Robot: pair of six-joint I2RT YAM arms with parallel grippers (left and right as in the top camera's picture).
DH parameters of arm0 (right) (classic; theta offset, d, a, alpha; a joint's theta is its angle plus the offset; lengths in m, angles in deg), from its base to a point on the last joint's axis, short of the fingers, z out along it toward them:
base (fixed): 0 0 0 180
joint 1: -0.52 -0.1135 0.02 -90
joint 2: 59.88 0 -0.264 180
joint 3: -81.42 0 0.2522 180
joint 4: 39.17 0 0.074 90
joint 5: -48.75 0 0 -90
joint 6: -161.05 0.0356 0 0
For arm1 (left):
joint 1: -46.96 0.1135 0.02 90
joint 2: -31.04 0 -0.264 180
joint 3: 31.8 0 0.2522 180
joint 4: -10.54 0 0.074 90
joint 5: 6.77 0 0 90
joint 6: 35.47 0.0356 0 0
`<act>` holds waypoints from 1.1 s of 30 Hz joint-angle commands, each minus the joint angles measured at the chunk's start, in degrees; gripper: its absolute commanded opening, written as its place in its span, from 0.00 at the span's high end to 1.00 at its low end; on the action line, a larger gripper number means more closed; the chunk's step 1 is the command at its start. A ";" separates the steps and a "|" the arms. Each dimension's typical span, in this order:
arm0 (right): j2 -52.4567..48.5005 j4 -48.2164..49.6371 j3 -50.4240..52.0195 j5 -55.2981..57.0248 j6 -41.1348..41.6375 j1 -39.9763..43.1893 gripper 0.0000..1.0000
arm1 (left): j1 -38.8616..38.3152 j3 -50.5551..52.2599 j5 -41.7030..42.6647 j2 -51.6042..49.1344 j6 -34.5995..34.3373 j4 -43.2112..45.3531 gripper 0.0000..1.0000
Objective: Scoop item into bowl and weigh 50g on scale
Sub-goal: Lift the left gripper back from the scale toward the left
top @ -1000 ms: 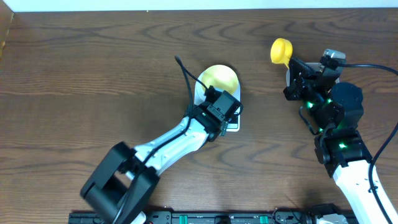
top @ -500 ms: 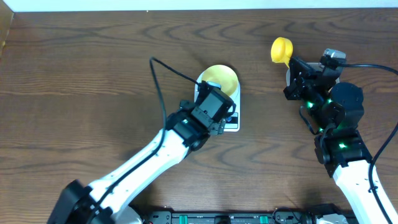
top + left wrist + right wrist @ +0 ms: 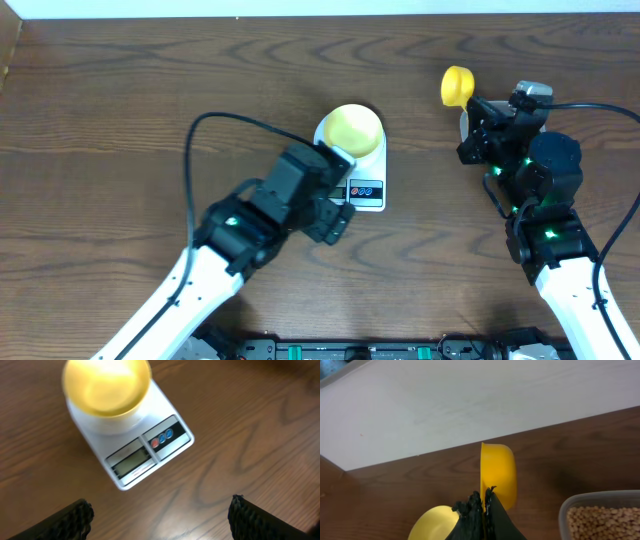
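Observation:
The pale yellow bowl (image 3: 352, 127) sits on the white scale (image 3: 366, 188) in mid-table; in the left wrist view the bowl (image 3: 106, 385) looks empty and the scale (image 3: 140, 455) shows its display and three buttons. My left gripper (image 3: 335, 218) is open and empty, just in front of the scale, with its fingers (image 3: 160, 510) spread wide. My right gripper (image 3: 478, 128) is shut on the handle of a yellow scoop (image 3: 457, 85), held up at the right. The right wrist view shows the scoop (image 3: 499, 475), the bowl (image 3: 437, 522) and beans (image 3: 600, 520) in a clear tub.
The clear plastic tub (image 3: 570, 505) stands under my right arm and is mostly hidden from overhead. A pale surface (image 3: 470, 405) lies beyond the table's far edge. Bare dark wood (image 3: 120, 120) lies to the left of the scale.
My left arm has drawn back from over the scale's front panel toward the front left, leaving the bowl on the scale. The right gripper and scoop have shifted only slightly.

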 commanded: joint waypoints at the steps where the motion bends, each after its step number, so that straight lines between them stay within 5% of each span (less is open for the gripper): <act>1: 0.48 0.07 -1.49 2.32 -1.66 1.11 0.99 | 3.06 0.52 1.40 1.38 4.13 -0.85 0.12; 10: 0.44 -0.57 -1.49 2.49 -1.95 3.30 0.99 | 8.33 0.52 -5.16 -2.03 4.22 3.06 0.12; 33: -1.55 -1.05 -1.49 5.73 -5.09 5.40 0.99 | 8.57 0.52 -5.29 -9.64 4.20 8.66 0.12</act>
